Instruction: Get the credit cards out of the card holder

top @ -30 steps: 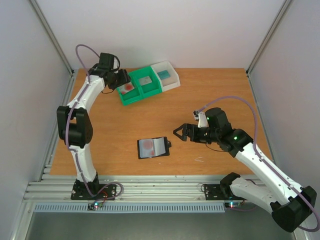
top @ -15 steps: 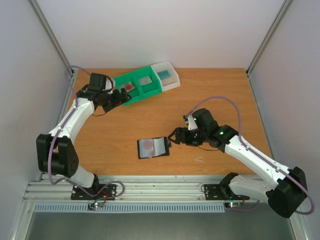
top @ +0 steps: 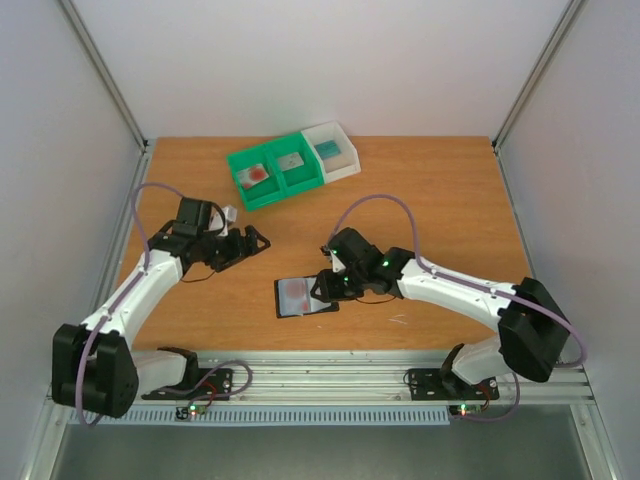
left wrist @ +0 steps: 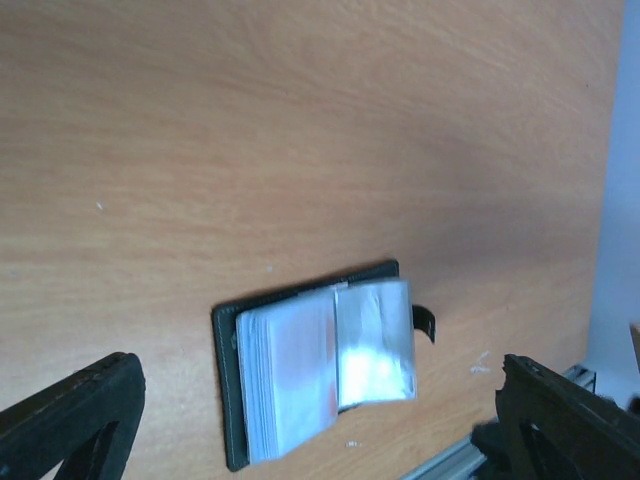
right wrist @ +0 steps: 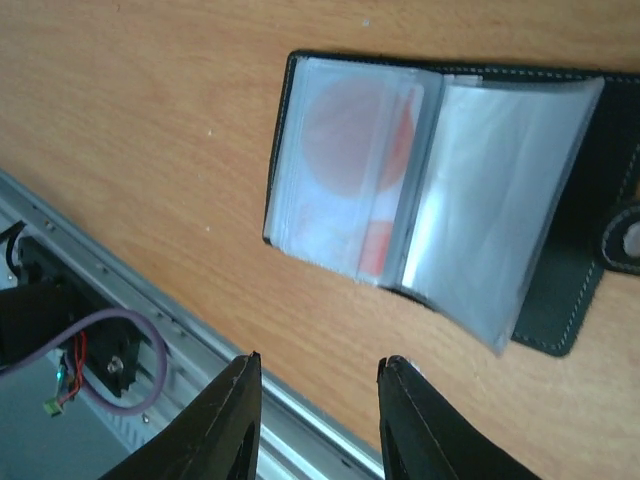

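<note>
Bins at the bench's [top: 430,220] far edge: the green bin [top: 285,196] holds a red-blotched card [top: 255,175] left, a pale card [top: 291,161] right; the white bin [top: 347,166], something teal [top: 328,148]. Left gripper [top: 262,238], jaws wide, hangs left of the open card holder [top: 300,297], whose left pockets show a red-blotched credit card [right wrist: 345,130]; right gripper [top: 322,284], narrow and empty, at its right side.

The card holder [top: 306,296] is lying open and flat on the counter [top: 420,200], black edges showing, a red-blotched credit card [right wrist: 345,140] sitting inside its clear sleeves.
</note>
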### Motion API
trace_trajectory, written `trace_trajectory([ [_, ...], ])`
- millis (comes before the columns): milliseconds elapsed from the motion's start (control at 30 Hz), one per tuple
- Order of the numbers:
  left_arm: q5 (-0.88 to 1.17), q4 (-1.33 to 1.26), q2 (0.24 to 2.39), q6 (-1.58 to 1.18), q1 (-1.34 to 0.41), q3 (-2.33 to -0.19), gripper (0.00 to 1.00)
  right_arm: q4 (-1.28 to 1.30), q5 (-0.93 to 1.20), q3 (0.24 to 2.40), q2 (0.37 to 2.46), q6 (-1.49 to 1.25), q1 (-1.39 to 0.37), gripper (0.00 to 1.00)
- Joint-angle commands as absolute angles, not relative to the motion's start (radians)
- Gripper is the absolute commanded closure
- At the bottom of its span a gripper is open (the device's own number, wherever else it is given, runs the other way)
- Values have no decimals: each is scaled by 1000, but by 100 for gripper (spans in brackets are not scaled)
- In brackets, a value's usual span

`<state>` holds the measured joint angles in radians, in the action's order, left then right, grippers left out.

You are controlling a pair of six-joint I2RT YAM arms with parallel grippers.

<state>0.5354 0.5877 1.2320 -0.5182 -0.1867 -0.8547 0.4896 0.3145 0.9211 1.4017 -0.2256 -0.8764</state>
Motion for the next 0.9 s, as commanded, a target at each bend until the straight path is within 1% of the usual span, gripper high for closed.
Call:
trace_trajectory([
  [0, 596, 503, 1158, -533, -209, -777, 4, 415, 272, 965, 1461, -222, -887, 67],
  [167, 608, 463, 1125, -552, -232, -713, 5, 376, 245, 990, 1531, -232, -887, 70],
  [600, 614, 380, 1120, -601, -263, -614, 7, 306, 216, 1017, 1708, -243, -886, 73],
  [867, 618, 341, 1140, -623, -276, -588, 7, 274, 216, 1014, 1766, -243, -885, 75],
])
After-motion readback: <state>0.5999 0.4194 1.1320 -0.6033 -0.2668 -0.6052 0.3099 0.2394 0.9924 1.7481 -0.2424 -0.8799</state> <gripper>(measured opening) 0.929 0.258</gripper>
